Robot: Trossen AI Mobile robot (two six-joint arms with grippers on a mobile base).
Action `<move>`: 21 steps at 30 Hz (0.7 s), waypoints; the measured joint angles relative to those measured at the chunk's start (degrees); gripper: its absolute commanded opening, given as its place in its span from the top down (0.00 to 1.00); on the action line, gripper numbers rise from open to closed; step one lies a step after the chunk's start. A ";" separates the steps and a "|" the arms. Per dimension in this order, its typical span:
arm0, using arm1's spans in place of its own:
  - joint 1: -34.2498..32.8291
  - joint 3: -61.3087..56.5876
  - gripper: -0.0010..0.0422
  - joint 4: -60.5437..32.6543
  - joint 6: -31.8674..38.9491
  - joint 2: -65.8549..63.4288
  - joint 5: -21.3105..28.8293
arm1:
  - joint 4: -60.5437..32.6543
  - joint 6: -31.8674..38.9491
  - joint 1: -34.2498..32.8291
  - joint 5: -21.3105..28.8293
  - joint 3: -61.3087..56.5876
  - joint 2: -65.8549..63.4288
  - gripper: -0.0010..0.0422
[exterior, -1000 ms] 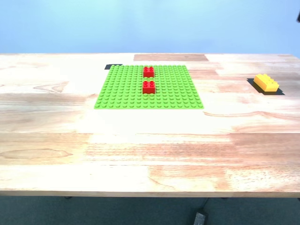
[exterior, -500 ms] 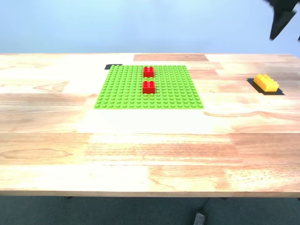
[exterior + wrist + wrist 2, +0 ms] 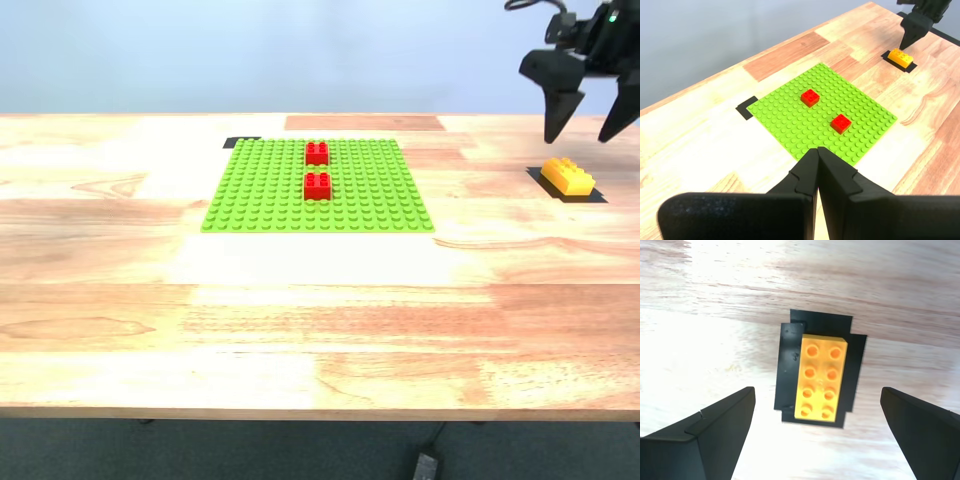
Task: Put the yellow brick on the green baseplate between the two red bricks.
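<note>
The yellow brick (image 3: 567, 176) lies on the table near the exterior view's right edge, on a black patch. My second gripper (image 3: 578, 135) hangs open just above it, jaws wide and empty. In the second wrist view the yellow brick (image 3: 821, 383) lies between the spread fingers of my second gripper (image 3: 816, 395), untouched. The green baseplate (image 3: 270, 190) lies at the table's far middle with two red bricks (image 3: 317, 152) (image 3: 317, 185) on it, a small gap between them. My first gripper (image 3: 817, 150) is shut and empty, raised well short of the baseplate (image 3: 790, 120); the exterior view does not show it.
A black tape patch (image 3: 787, 350) lies under the yellow brick. Another black tape mark (image 3: 237, 142) sits at the baseplate's far corner. The wooden table (image 3: 320, 320) has wide bare room in front. A cable and plug (image 3: 425, 465) lie on the floor below.
My second gripper has come into the exterior view from the upper right and dropped to hang over the yellow brick. The bricks and baseplate have not moved.
</note>
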 measured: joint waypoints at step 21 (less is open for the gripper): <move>0.00 -0.02 0.98 0.02 0.02 -0.94 0.00 | 13.51 0.61 -0.92 -0.44 -10.62 0.85 0.28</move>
